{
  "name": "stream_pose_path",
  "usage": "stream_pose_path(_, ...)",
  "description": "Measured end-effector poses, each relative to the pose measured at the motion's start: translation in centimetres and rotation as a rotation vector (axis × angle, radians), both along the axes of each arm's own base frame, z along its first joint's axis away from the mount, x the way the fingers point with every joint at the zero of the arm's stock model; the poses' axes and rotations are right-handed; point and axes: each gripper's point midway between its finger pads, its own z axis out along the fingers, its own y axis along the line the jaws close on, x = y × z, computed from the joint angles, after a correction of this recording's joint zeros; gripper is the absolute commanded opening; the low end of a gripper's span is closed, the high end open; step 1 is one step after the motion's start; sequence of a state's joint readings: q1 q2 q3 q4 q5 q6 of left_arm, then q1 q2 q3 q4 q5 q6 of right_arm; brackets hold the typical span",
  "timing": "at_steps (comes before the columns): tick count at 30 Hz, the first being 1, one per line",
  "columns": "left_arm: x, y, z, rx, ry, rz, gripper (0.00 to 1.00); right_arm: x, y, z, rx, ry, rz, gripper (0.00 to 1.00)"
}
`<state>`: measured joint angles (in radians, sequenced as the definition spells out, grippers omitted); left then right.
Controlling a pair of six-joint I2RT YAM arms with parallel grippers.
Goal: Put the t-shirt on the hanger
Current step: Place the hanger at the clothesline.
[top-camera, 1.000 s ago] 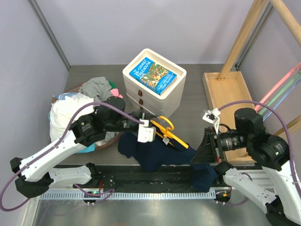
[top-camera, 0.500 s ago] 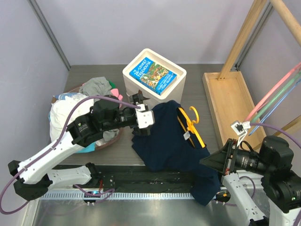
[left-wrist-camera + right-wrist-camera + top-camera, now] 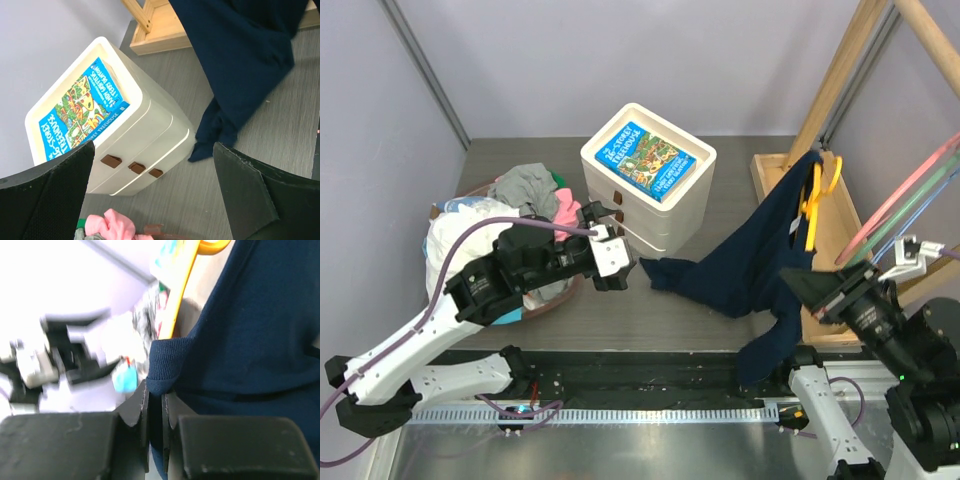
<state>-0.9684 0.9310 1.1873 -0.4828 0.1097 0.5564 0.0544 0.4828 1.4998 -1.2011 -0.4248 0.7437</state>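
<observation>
At the near edge, the right claw [image 3: 156, 399] was clenched on the t-shirt [image 3: 740, 268], its two fingers pinching a ribbed, folded band of the dark navy cloth. From that grip, one end of the shirt hung down past the near edge of the surface [image 3: 620, 320]. The rest rose up and to the right, lifted off the surface.

Farther in, a loose end of the shirt lay on the grey surface, just in front of the white drawer unit [image 3: 655, 200]. The left claw [image 3: 616, 262] hovered near that end, released and spread wide, with nothing between its fingers [image 3: 47, 195]. In its wrist view the dark cloth trailed down to the surface beside the drawers, apart from both fingers.

The orange-yellow hanger [image 3: 811, 196] was held high on the right, against the top of the raised shirt and above the wooden tray [image 3: 770, 185]. Its hook pointed upward. The right wrist view was blurred, so I could not tell whether the hanger's arm sat inside the shirt or only lay against it. A yellow bar did run alongside the cloth there.

Behind the left arm sat a pile of clothes [image 3: 525, 190] in grey, white and pink. A colourful book [image 3: 647, 160] lay flat on top of the drawer unit, towards the far wall.
</observation>
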Motion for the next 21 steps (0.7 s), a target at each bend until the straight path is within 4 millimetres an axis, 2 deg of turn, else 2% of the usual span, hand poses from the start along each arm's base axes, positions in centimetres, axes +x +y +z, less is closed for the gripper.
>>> stream_pose_path(2, -0.2, 0.3, 0.3, -0.012, -0.005, 0.004, 1.0, 2.2, -0.5, 1.5, 0.024, -0.028, -0.056, 0.01)
stream_pose_path(9, -1.1, 1.8, 1.8, -0.062, -0.035, 0.009, 1.0, 12.1, -2.0, 6.3, 0.068, -0.132, -0.19, 0.01)
stream_pose_path(14, -1.4, 2.3, 1.6, -0.071, -0.038, 0.01, 1.0, 18.1, -3.5, 7.6, 0.052, -0.176, -0.286, 0.01)
stream_pose_path(21, -1.3, 2.3, 0.1, -0.049, -0.031, 0.011, 1.0, 23.9, -5.9, 7.3, -0.014, -0.222, -0.422, 0.01)
